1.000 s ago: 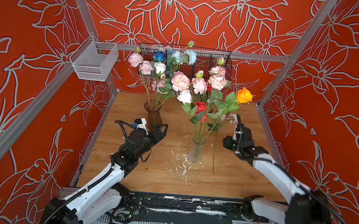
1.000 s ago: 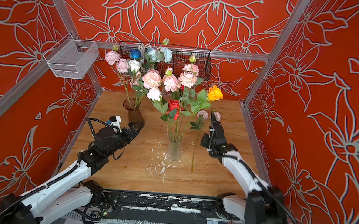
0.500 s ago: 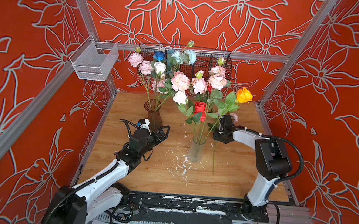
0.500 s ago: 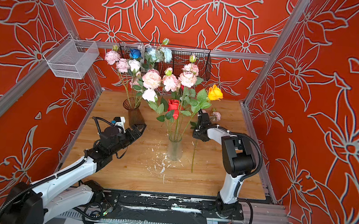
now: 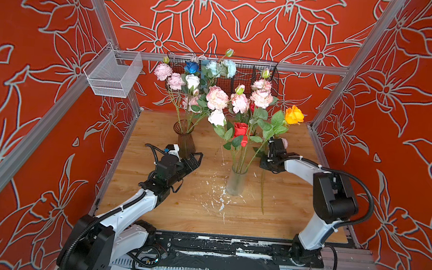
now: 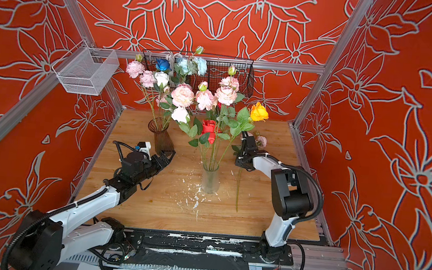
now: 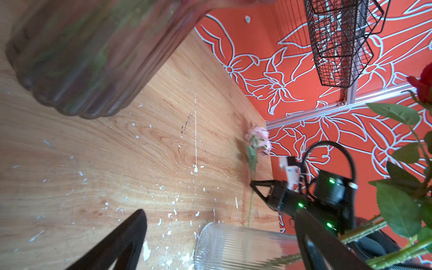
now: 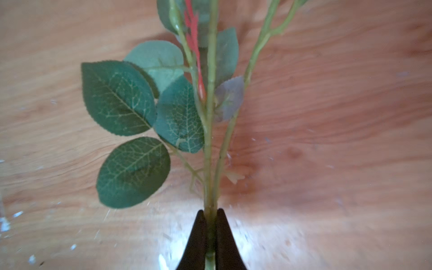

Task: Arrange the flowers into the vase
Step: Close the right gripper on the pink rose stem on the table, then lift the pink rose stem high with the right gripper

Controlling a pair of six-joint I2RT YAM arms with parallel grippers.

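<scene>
Right gripper (image 8: 210, 211): clamped on the stem of the pink flower (image 7: 258, 140), which lies near the right edge of the tabletop (image 5: 289, 201), bloom just beyond the gripper.
Left gripper (image 5: 196, 157): jaws wide apart, just beside the brown vase (image 5: 185, 141).
Clear vase (image 5: 236, 181): mid-tabletop, holding flowers.

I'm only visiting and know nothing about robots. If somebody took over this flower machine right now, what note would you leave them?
Left end effector: open and empty, close beside the base of the brown vase.
Right end effector: shut on the green stem of the loose pink flower, to the right of the clear vase.
Done: the other flowers stand in the brown vase and the clear vase.
Left: put that one pink flower into a vase. I cannot tell which vase is meant.
</scene>
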